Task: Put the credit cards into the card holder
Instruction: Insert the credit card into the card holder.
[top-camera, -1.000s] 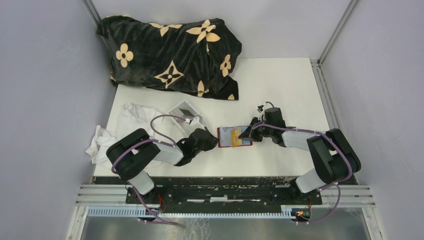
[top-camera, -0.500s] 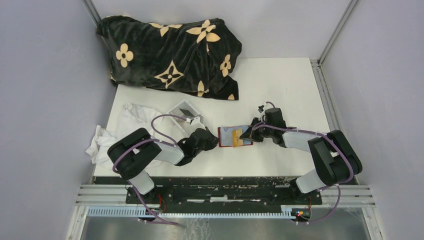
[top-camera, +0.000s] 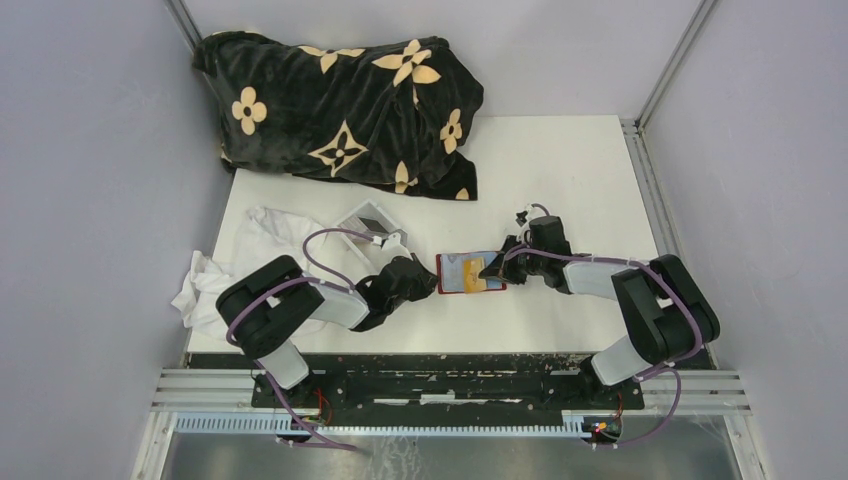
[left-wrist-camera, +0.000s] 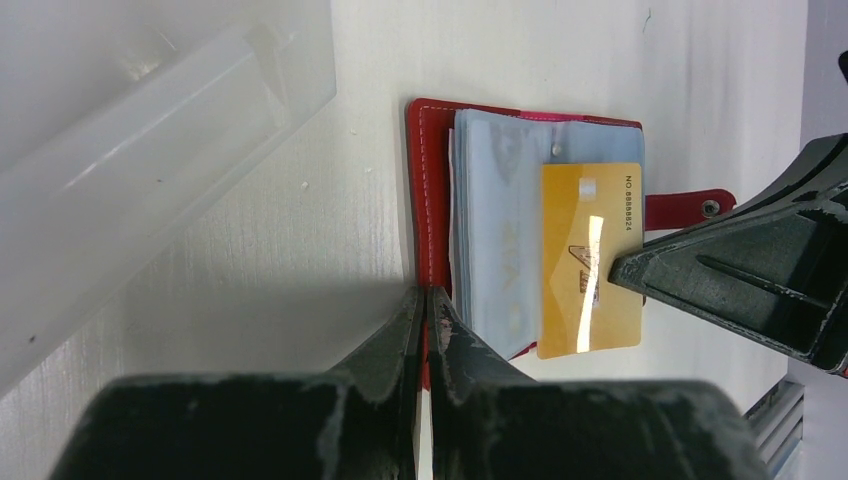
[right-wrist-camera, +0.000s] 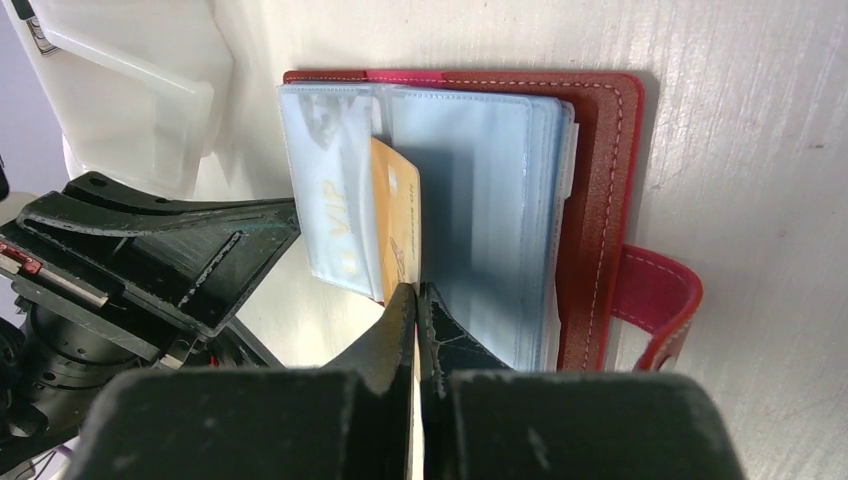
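1. The card holder (left-wrist-camera: 428, 170) lies open and flat on the table (top-camera: 560, 170). It sits about midway between the left and right edges and closer to the near edge than the far one. The clear plastic box (top-camera: 366, 222) is just off its left side.
2. The left gripper (left-wrist-camera: 425, 300) has its fingers pressed together on the red cover's left edge, pinning the holder down.
3. The right gripper (right-wrist-camera: 416, 292) is also pressed together. It appears to pinch the outer edge of the yellow-orange card (left-wrist-camera: 590, 260), though its fingers hide the exact contact.
4. That card is partly in among the clear sleeves (right-wrist-camera: 480, 200), tilted rather than flat. The clear sleeves themselves have a light blue tint.
5. Handling, as a judgement:
   - The card is light, stiff and glossy, so a thin edge pinch could slip or let it twist.
   - It is best held at the middle of the exposed edge and pushed straight along the slot.
6. The sleeves are soft and floppy and likely to buckle or catch a corner.
7. The holder is light and would slide if pushed, so the hold on the cover matters. The snap tab (right-wrist-camera: 655, 300) is too limp to hold it by.
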